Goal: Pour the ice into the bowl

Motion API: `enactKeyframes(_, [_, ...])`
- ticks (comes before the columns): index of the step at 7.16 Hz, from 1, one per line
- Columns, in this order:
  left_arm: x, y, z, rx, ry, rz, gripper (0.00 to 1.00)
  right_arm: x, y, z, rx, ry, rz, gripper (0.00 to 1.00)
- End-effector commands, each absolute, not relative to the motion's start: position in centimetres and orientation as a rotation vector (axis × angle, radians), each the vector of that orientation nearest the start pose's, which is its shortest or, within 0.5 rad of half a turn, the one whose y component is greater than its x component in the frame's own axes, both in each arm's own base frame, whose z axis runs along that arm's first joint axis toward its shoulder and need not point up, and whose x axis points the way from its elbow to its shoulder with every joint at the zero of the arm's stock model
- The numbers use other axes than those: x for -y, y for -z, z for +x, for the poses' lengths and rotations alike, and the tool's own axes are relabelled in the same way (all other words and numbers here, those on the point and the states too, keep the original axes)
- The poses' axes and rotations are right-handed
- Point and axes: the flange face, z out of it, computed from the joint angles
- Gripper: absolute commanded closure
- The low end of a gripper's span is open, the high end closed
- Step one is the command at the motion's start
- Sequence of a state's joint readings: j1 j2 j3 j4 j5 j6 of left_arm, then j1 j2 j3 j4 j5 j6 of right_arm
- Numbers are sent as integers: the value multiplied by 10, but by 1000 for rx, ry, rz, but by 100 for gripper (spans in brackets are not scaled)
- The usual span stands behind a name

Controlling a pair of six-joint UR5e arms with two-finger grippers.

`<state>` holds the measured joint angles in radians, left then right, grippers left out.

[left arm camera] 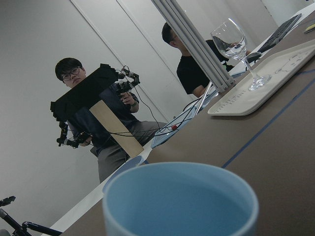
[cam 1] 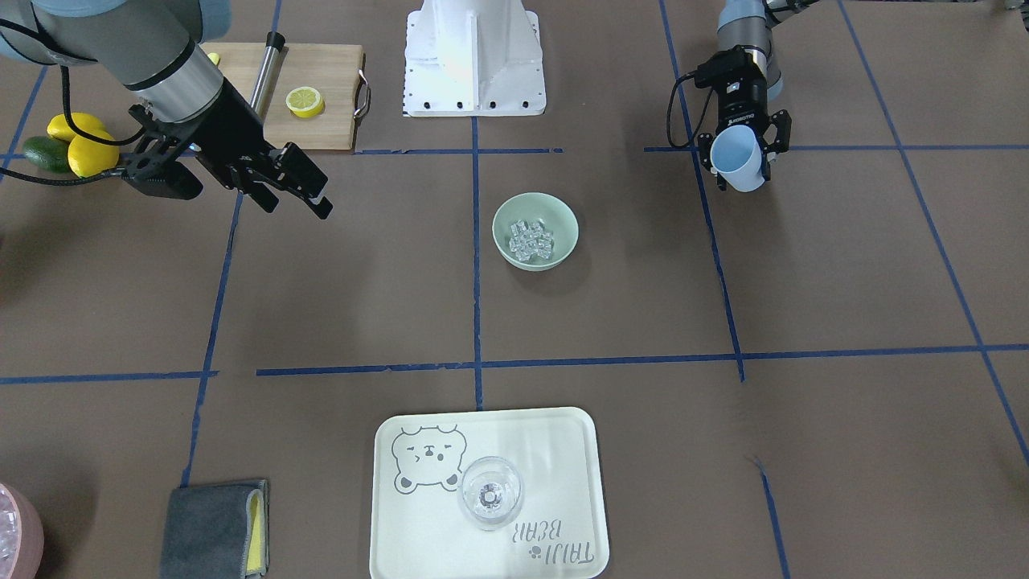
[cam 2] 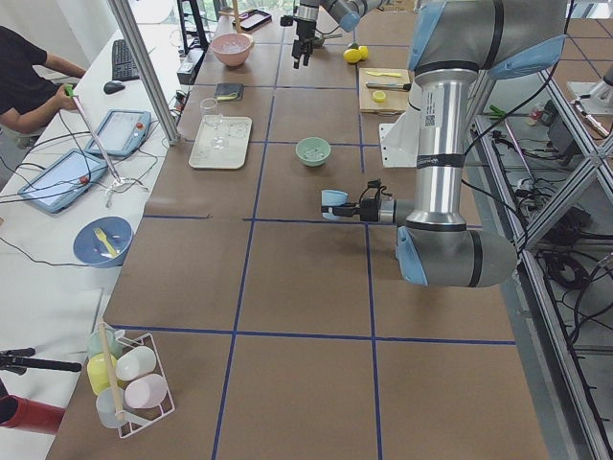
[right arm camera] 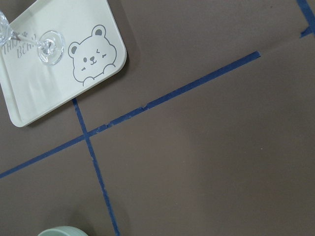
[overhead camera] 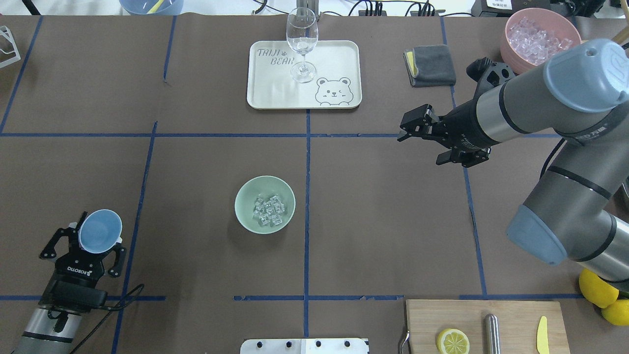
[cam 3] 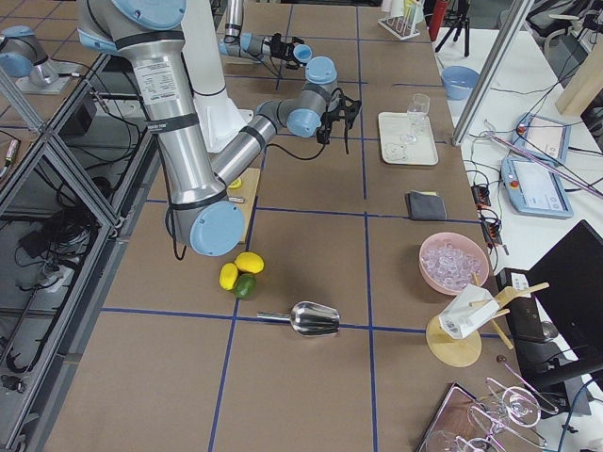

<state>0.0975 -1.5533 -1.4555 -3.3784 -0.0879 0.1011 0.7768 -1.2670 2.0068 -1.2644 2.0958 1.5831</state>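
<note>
The ice point(overhead camera: 269, 211) lies heaped in the middle of the mint-green bowl point(overhead camera: 244, 195), a loose cluster of clear cubes touching one another. By the look of it the pour itself is done. The cubes should handle as hard, slick and light. They are too small and slippery for two fingers to pick up singly, so they are better moved in a vessel than gripped. If the bowl must be shifted, its bare rim is the place to take hold, since the smooth curved wall offers little else. The heap has no long axis and points no way in particular. The bowl sits level with its mouth straight up. Well off to the bowl's left, nearer the robot, the left gripper point(overhead camera: 98, 239) is clamped around the light blue cup point(cam 1: 740, 163). The cup is roughly mouth-up and looks empty in the wrist view. On the bowl's right, well apart from it, the right gripper point(overhead camera: 409, 129) hovers with its jaws spread, holding nothing. Beyond the bowl a wine glass point(overhead camera: 301, 42) stands upright on the bear tray point(overhead camera: 265, 96).
</note>
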Motion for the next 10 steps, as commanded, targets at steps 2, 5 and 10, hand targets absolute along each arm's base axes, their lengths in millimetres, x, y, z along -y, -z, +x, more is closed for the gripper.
enactKeyframes(2, [188, -541, 409, -113, -185, 1574, 100, 438, -258, -325, 1135, -429, -58, 0])
enactKeyframes(5, [157, -493, 442, -390, 100, 1525, 100, 435, -254, -322, 1142, -425, -60, 0])
enactKeyframes(10, [113, -515, 474, -521, 124, 1481, 100, 437, -263, -321, 1121, -442, -54, 0])
